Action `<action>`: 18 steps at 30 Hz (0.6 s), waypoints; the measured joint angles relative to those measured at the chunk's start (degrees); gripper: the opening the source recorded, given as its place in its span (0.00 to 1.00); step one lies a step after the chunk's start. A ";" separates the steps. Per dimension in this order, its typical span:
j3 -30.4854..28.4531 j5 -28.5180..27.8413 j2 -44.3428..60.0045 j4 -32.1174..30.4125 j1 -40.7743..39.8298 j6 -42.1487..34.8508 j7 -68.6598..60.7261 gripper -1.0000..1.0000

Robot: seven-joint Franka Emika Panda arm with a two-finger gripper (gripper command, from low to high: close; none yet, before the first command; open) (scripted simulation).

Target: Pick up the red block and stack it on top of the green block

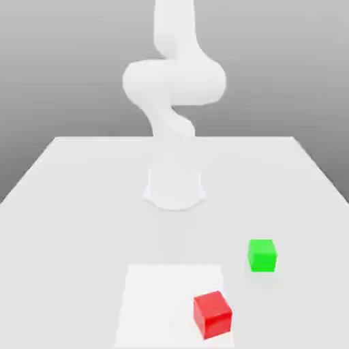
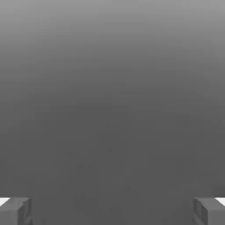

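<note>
The red block [image 1: 213, 314] is looking like a small, rigid, light cube with smooth matte faces, so I judge it is best taken across 2 opposite flat sides, squarely, since those faces may be a little slippery. It is sitting on the counter [image 1: 68, 204] near the front edge, turned slightly askew, with the equally small bright green block [image 1: 262, 255] sitting apart from it, farther back and toward the exterior view's right. The gripper [image 2: 112, 211] is standing wide open and holding nothing.
</note>
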 joint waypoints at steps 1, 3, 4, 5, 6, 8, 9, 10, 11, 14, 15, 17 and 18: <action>-0.03 0.06 2.26 -0.55 0.35 0.95 -0.54 0.50; -0.05 0.20 6.55 -1.60 1.00 2.75 -1.59 0.50; -0.06 0.25 8.65 -2.12 1.32 3.63 -2.09 0.50; -0.03 0.33 10.74 -2.63 1.61 4.50 -2.61 0.50; -0.09 0.36 12.82 -3.14 1.98 5.37 -3.06 0.50; -0.02 0.48 16.98 -4.15 2.53 7.12 -4.08 0.50; 0.03 0.54 19.06 -4.66 2.79 7.99 -4.58 0.50; 0.09 0.59 21.13 -5.17 3.05 8.86 -5.08 0.50; 0.13 0.62 23.21 -5.68 3.32 9.74 -5.56 0.50; 0.45 0.71 29.44 -7.20 3.95 12.34 -7.00 0.50; 0.57 0.70 31.52 -7.71 4.15 13.22 -7.45 0.50; 0.85 0.61 35.67 -8.73 4.58 14.96 -8.30 0.50; 0.98 0.52 37.75 -9.24 4.85 15.84 -8.70 0.50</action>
